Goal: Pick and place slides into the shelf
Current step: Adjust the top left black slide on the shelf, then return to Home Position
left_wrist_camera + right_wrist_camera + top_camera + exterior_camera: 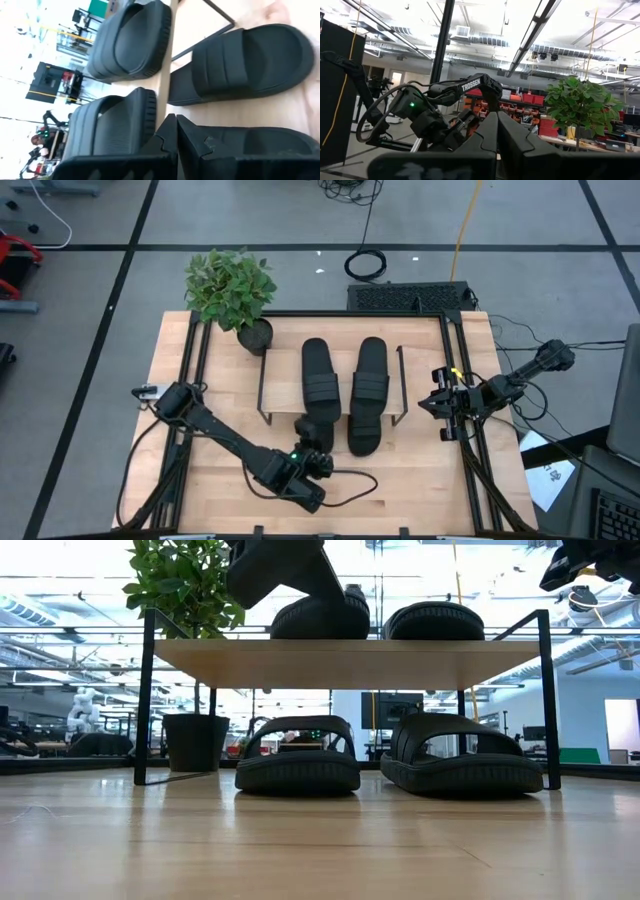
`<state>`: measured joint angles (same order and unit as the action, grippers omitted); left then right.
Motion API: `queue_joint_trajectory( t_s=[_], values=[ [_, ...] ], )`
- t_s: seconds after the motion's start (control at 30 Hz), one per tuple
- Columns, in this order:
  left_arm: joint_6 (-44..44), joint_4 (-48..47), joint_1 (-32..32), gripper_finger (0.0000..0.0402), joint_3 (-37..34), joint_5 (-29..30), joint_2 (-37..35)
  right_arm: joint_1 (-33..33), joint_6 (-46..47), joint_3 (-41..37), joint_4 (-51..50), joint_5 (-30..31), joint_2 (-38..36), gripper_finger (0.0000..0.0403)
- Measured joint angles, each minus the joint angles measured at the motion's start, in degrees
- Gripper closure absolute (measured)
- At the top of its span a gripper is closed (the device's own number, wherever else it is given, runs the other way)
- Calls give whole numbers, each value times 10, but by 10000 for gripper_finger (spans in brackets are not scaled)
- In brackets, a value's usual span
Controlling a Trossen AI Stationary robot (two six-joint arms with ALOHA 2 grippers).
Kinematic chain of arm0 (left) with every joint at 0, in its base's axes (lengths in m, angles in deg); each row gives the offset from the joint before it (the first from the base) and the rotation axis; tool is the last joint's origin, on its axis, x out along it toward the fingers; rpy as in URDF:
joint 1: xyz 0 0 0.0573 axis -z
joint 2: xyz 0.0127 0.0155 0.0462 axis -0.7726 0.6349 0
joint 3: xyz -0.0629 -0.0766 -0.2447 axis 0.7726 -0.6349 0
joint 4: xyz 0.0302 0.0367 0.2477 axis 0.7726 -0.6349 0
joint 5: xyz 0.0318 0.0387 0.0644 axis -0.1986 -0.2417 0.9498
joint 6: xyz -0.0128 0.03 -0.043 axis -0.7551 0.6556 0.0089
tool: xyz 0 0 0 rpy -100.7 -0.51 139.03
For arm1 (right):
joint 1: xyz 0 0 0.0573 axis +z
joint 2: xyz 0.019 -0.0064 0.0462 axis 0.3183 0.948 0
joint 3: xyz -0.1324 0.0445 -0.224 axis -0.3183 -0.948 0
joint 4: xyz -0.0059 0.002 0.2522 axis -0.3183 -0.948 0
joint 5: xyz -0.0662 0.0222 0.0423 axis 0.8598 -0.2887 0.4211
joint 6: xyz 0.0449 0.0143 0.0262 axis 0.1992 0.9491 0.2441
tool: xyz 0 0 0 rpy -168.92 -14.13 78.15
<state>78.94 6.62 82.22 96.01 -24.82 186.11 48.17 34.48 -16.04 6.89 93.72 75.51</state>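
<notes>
Two black slides lie side by side on the shelf's board [350, 662], a left one [320, 375] and a right one [372, 370]. Two more rest soles down on the table under it, one left [298, 758] and one right [462, 762]; the right one's near end sticks out [362, 438]. My left gripper [312, 432] is shut. It is raised above board height [285, 570], at the near end of the left upper slide [112, 135]. My right gripper [432, 404] is shut and hangs in the air right of the shelf [585, 565], touching nothing. My left gripper [176, 135] has its shut fingertips right beside the near end of the left upper slide [145, 107], coming from the table's near side. Whether they touch it, I cannot tell.
A potted plant [232, 290] stands at the shelf's far left corner. A keyboard [410, 297] lies at the table's far edge. A cable [350, 485] loops on the near table beside the left arm. Black frame rails [462, 380] run along both table sides.
</notes>
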Motion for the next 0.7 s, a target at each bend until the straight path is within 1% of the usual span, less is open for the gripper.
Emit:
queue_joint_trajectory(
  t_s=[0.23,0.33,0.53,0.63,0.7],
  values=[
    [-16,-3,6,401,0,18,-1,0,0,0,0,0,0,403],
    [-25,-14,25,401,0,29,-11,0,0,0,0,0,0,403],
    [-30,-28,74,401,0,43,-55,0,-10,0,7,-3,0,403],
    [-24,-51,103,401,0,63,-84,2,-15,0,7,-37,0,403],
    [-36,-95,120,401,-2,74,-107,2,-15,0,4,-59,0,403]
  ],
)
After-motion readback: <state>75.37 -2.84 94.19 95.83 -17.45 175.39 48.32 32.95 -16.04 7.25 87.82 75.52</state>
